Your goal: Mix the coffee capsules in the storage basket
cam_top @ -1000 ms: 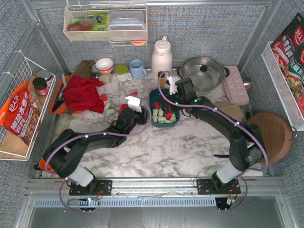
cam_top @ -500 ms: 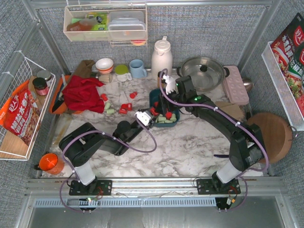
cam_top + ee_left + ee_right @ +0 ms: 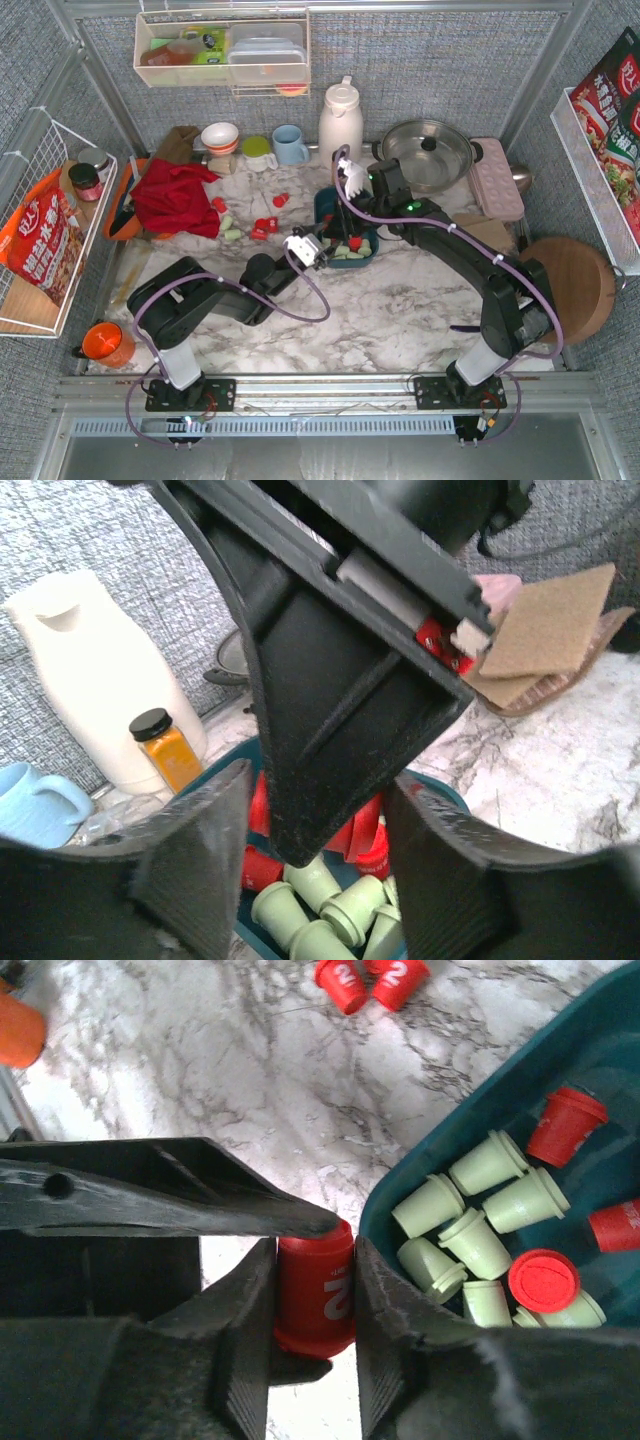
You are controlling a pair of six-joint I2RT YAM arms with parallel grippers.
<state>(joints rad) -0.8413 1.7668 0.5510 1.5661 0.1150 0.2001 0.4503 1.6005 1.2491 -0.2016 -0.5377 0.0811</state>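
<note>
The teal storage basket [image 3: 370, 258] [image 3: 440, 1150] [image 3: 440, 792] holds several mint coffee capsules [image 3: 480, 1165] [image 3: 320, 885] and a few red ones [image 3: 565, 1125]. Above its left part my right gripper [image 3: 313, 1260] [image 3: 335, 232] is shut on the sides of a red capsule [image 3: 318, 1310] marked "2". My left gripper [image 3: 308, 248] [image 3: 318, 790] meets it there: one of its fingers [image 3: 200, 1200] lies on the capsule's narrow end and a dark tip shows under its rim. In the left wrist view the right gripper's finger hides that capsule. Loose red capsules [image 3: 265, 225] [image 3: 370, 980] and mint capsules [image 3: 230, 230] lie on the table.
Behind the basket stand a white thermos [image 3: 340, 115], an orange spice jar [image 3: 165, 748], a blue mug [image 3: 290, 143] and a steel pot [image 3: 430, 150]. A red cloth [image 3: 175, 195] lies at left, an orange cup [image 3: 105, 342] at front left, a round wooden board [image 3: 570, 285] at right.
My left gripper has come from the loose capsules to the basket's front-left corner. My right gripper's jaws have closed onto the red capsule there.
</note>
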